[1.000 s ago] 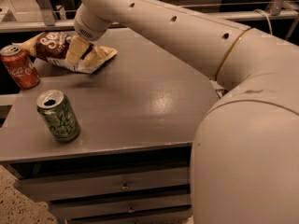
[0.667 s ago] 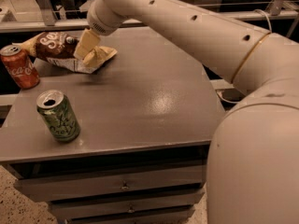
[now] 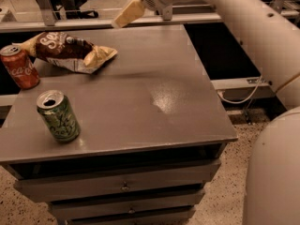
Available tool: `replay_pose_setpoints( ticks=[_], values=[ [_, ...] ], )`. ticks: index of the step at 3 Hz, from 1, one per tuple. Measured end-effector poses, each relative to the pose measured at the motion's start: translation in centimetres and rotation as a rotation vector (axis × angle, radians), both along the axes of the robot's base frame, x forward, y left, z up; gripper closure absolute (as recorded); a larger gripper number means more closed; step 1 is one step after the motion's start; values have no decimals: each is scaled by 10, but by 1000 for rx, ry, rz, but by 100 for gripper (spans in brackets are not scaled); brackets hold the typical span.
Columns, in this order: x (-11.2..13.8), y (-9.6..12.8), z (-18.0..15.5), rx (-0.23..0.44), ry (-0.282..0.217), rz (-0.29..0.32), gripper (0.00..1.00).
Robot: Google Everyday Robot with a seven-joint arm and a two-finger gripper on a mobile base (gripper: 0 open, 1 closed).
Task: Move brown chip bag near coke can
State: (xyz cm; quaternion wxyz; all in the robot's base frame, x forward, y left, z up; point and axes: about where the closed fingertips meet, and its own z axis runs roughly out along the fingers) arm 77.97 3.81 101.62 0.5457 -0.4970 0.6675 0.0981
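**Q:** What is shown as the largest element?
**A:** A pale robot arm is seen entering from the right and reaching across the top of the view. A rounded part of the same robot's body fills the lower right corner.

**Q:** What is found beneath the arm?
**A:** A grey tabletop is shown, carried on a cabinet whose drawers are stacked along the front. A speckled floor is seen beside the cabinet.

**Q:** Where is the task's object located?
**A:** The brown chip bag is laid crumpled at the far left of the tabletop. White lettering is carried on its dark centre, and its ends are pale yellow.

**Q:** Which cans are shown?
**A:** A green can with an opened top is stood upright near the front left, apart from the bag. The coke can is stood upright at the left edge, behind the green can. The bag's left end is placed just behind the coke can's top. Whether the two touch cannot be told.

**Q:** How is the end effector presented?
**A:** The end effector is held in the air above the far edge of the tabletop, up and to the right of the bag and apart from it. Whether it is spread or pressed together cannot be told.
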Motion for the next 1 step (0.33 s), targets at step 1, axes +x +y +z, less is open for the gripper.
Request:
replay_pose_setpoints(
  ticks=[1],
  values=[
    [3,-10,32,21,-62,-3,0]
  ],
)
